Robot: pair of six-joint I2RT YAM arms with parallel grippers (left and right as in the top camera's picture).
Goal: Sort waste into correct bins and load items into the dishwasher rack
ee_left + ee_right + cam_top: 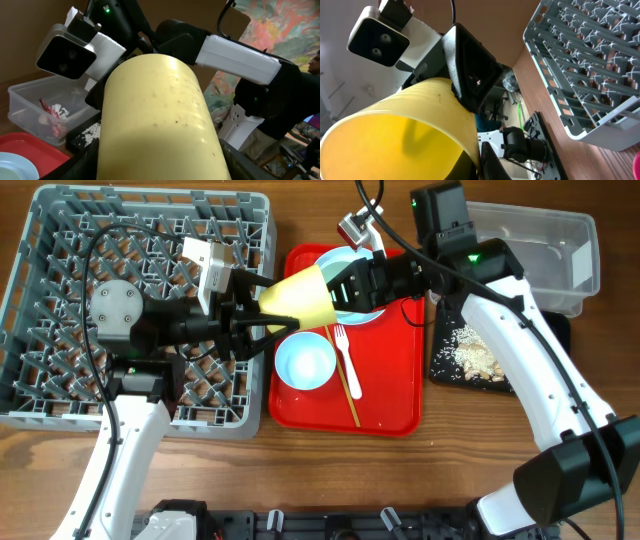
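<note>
No text, label, brand, number or sign can be read on anything in view.

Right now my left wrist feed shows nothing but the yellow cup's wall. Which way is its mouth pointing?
Observer: From overhead, the yellow cup lies sideways in the air, with its mouth toward the right gripper and its narrow end at the left gripper.
Operator: What's on the red tray?
Observer: A white fork and a chopstick lie side by side on the red tray, to the right of a small pale blue bowl.
Operator: And the rack?
Observer: The dishwasher rack sits on the robot's left of the tray, partly under the left arm.
</note>
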